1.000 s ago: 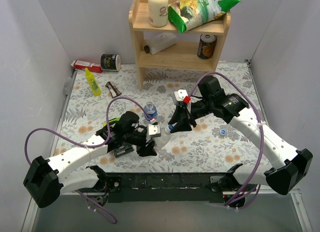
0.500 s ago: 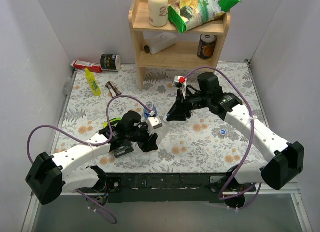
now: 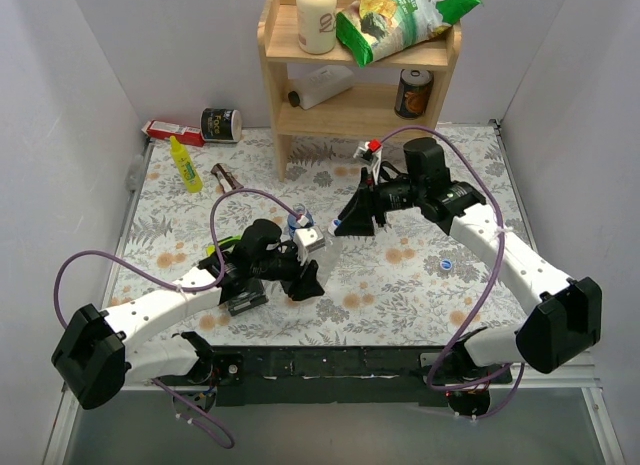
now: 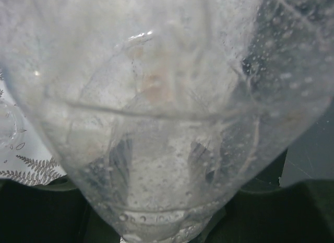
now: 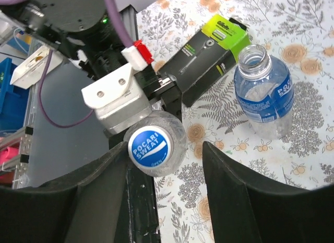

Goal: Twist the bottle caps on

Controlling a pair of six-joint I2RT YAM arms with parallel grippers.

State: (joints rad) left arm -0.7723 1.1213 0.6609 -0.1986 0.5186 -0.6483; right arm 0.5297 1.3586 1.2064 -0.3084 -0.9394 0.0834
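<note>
This looks like a robot test lab. Plain white walls [image 3: 70, 95] box in a small flowery table [image 3: 430, 305]. Two robot arms [image 3: 160, 310] are bolted to a black rail [image 3: 330, 365]. Past the right gripper [image 3: 345, 225] stands a little wooden shelf [image 3: 275, 75] with a snack bag [image 3: 400, 20] and a can [image 3: 413, 93].

Plain clear bottle [image 4: 167, 123], droplets inside, raised off worktop [image 3: 420, 285], blue cap [image 5: 150, 145] marked POCARI SWEAT seated on neck, blue-labelled bottle [image 5: 263, 99] upright, uncapped, at its 11 o'clock, second blue cap [image 3: 445, 265] loose on worktop at 3 o'clock, well apart
</note>
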